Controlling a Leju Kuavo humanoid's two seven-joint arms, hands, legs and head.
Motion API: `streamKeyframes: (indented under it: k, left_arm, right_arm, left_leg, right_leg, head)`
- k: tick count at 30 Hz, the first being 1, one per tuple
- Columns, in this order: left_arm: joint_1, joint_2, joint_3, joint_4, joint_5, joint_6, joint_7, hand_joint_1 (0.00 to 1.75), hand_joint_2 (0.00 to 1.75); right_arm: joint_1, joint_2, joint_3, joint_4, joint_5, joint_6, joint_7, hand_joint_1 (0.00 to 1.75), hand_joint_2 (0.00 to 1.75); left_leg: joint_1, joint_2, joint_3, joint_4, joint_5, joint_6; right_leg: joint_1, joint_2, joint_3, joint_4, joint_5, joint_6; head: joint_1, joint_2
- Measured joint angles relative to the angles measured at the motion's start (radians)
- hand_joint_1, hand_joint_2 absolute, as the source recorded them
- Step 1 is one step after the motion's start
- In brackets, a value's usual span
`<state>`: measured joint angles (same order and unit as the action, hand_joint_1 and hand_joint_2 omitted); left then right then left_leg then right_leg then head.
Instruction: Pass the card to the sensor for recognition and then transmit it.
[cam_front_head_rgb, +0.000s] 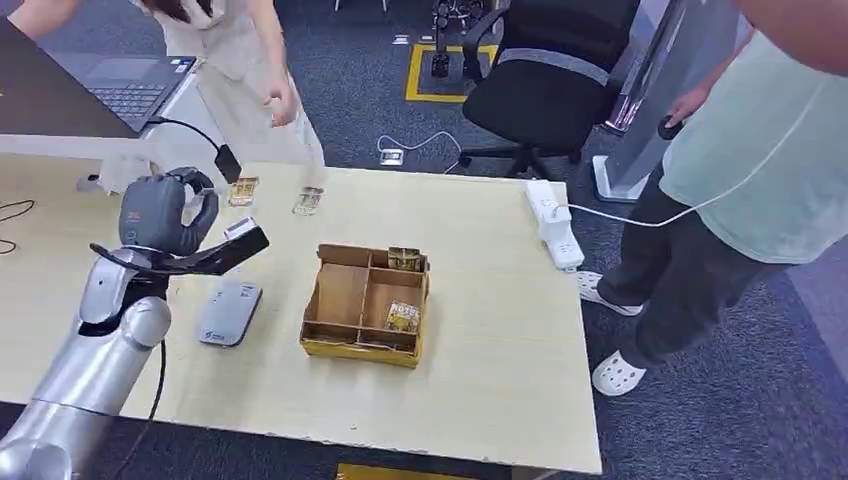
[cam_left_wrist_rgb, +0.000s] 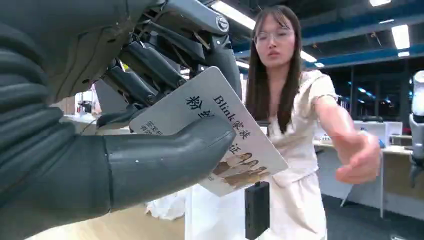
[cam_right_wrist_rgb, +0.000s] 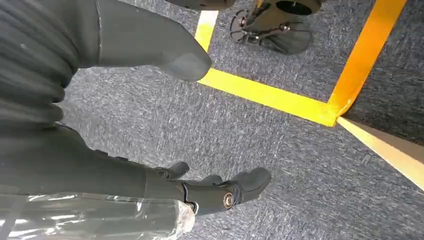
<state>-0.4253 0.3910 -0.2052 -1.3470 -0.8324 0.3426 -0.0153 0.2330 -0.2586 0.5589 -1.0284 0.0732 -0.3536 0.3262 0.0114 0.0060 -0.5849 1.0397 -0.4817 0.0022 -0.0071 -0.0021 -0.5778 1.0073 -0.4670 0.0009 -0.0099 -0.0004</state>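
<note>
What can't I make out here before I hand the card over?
- Card: the left hand covers it in the head view; in the left wrist view the thumb hides part of its print.
- Sensor: markings too small in the head view.
- Right hand: fingers partly cut off by its cover.

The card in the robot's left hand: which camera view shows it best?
The left wrist view: the card is large, its print readable, pinched by the left hand. In the head view it is a small pale edge; the right wrist view faces the floor.
</note>
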Motion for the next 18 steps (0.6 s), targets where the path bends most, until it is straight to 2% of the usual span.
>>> streamKeyframes:
  k: [4, 11, 18]
  left_arm:
    - [-0.034, 0.018, -0.002, -0.001, 0.010, -0.002, 0.004, 1.75, 1.75]
    - [-0.036, 0.022, -0.002, -0.001, 0.012, -0.002, 0.005, 1.75, 1.75]
    - [-0.050, 0.019, -0.003, -0.001, 0.076, -0.009, -0.007, 1.75, 1.75]
  right_arm:
    - [-0.007, 0.002, 0.010, 0.019, -0.011, -0.004, -0.006, 0.00, 1.75]
    - [-0.010, 0.002, 0.013, 0.025, -0.013, -0.004, -0.006, 0.00, 1.75]
    - [-0.019, 0.003, 0.019, 0.032, -0.029, -0.008, -0.013, 0.00, 1.75]
  left_leg:
    - [0.000, 0.000, -0.001, 0.000, 0.000, 0.000]
    - [0.000, 0.000, -0.001, 0.000, 0.000, 0.000]
    - [0.000, 0.000, -0.001, 0.000, 0.000, 0.000]
  right_leg:
    - [0.000, 0.001, -0.002, 0.000, 0.000, 0.000]
    - [0.000, 0.001, -0.002, 0.000, 0.000, 0.000]
    - [0.000, 0.001, -0.002, 0.000, 0.000, 0.000]
  head:
    - [0.000, 0.000]
    - [0.000, 0.000]
    - [0.000, 0.000]
